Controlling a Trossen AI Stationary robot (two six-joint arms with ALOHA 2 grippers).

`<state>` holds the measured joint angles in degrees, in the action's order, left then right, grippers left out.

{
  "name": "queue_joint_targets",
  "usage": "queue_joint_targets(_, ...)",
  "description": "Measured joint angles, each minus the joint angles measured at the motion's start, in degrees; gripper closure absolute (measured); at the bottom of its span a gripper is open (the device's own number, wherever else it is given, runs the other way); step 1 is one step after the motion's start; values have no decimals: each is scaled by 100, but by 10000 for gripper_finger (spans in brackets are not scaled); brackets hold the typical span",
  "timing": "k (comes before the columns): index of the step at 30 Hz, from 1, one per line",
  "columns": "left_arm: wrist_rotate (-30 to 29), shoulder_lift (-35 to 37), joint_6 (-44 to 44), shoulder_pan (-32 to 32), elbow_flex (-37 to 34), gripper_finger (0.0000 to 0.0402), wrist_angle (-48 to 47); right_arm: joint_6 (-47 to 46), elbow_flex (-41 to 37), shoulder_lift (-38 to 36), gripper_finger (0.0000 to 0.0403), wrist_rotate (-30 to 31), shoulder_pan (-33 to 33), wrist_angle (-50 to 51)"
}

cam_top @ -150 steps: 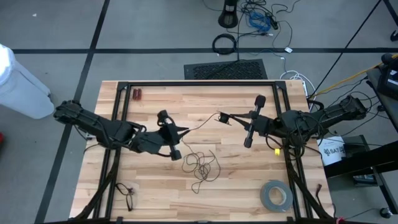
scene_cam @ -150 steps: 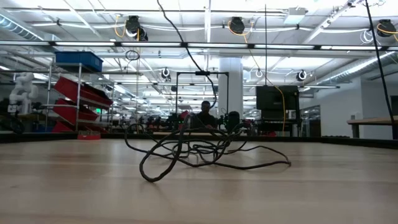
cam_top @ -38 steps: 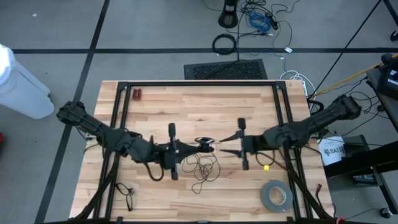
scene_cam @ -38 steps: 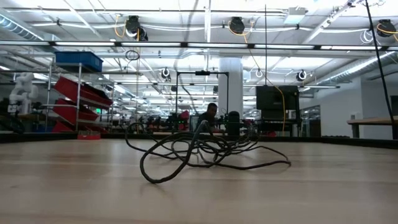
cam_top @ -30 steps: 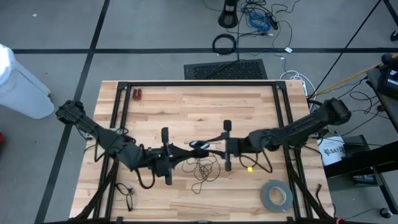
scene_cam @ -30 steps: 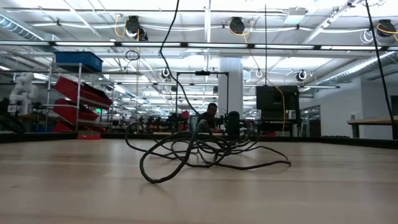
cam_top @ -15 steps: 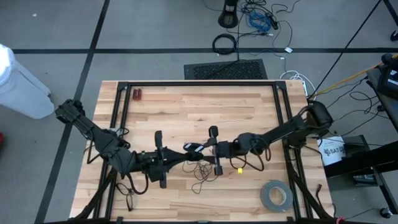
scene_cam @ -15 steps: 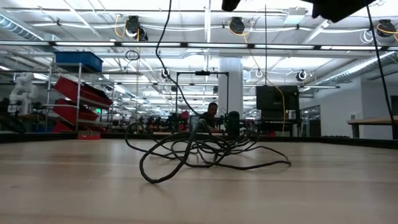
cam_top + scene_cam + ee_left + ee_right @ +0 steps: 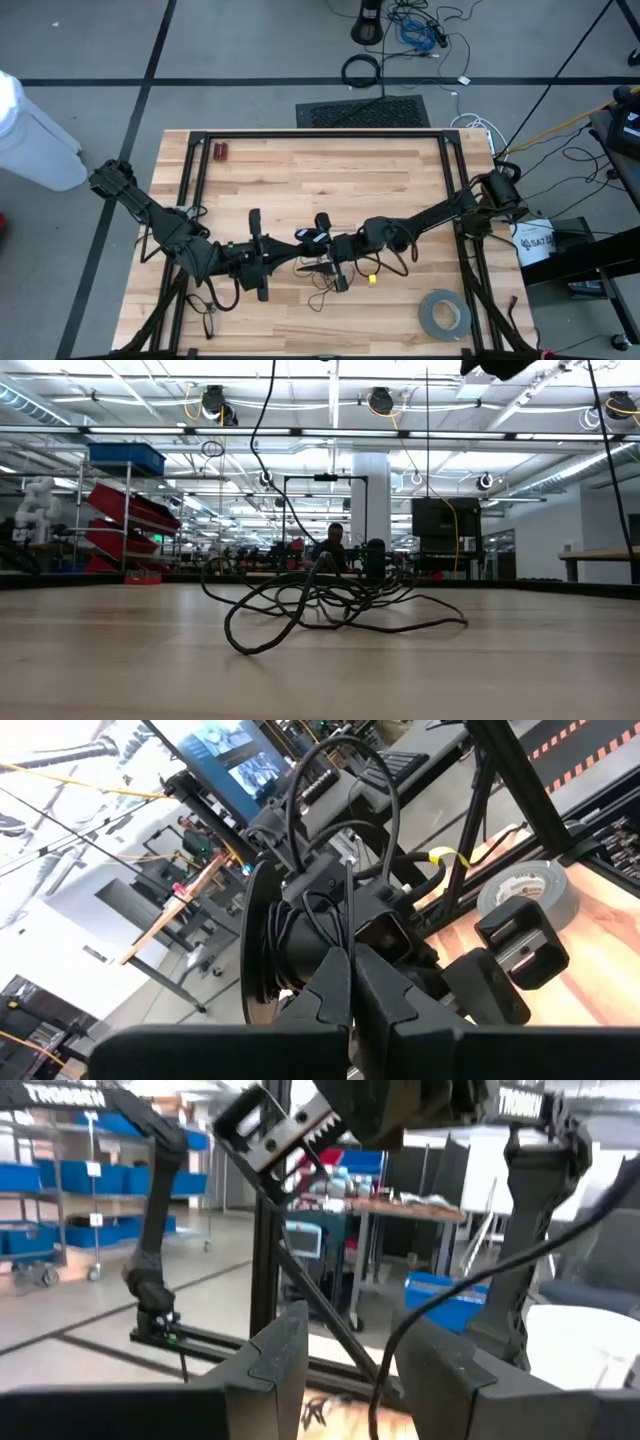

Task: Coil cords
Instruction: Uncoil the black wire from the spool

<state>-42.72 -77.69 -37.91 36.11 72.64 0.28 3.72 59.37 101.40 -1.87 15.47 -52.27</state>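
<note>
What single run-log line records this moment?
left gripper: shut on cord | right gripper: open, facing it | cord: loose tangle on table | coiling: unfinished

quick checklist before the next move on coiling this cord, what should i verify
1. Left gripper jaws shut on the cord: ok, a strand runs up from between them.
2. Right gripper jaws open: ok.
3. Strand inside the right jaws: cannot tell.
4. Rest of the cord coiled: not ok, a loose tangle on the table.
5. Grey tape roll apart from the cord: ok.
</note>
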Motion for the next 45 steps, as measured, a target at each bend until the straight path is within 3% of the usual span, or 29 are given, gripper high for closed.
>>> queue_joint_targets(10, -429, 8, 2, 234, -1, 402, -139, 11, 89, -274, 288, 32, 4, 765)
queue_joint_targets(19, -431, 20, 2, 266, -2, 402, -126, 36, 88, -350, 396, 177, 8, 953)
queue_joint_targets(27, -435, 39, 9, 304, -1, 402, -315, 46, 81, -861, 402, 580, 38, 2312)
queue_joint_targets(36, -582, 42, 309, 303, -1, 402, -751, 163, 83, -1875, 403, 1752, 384, 4000)
queue_joint_targets(45, -523, 42, 483, 217, -2, 402, -746, 926, 277, -2418, 403, 2620, 747, 4245)
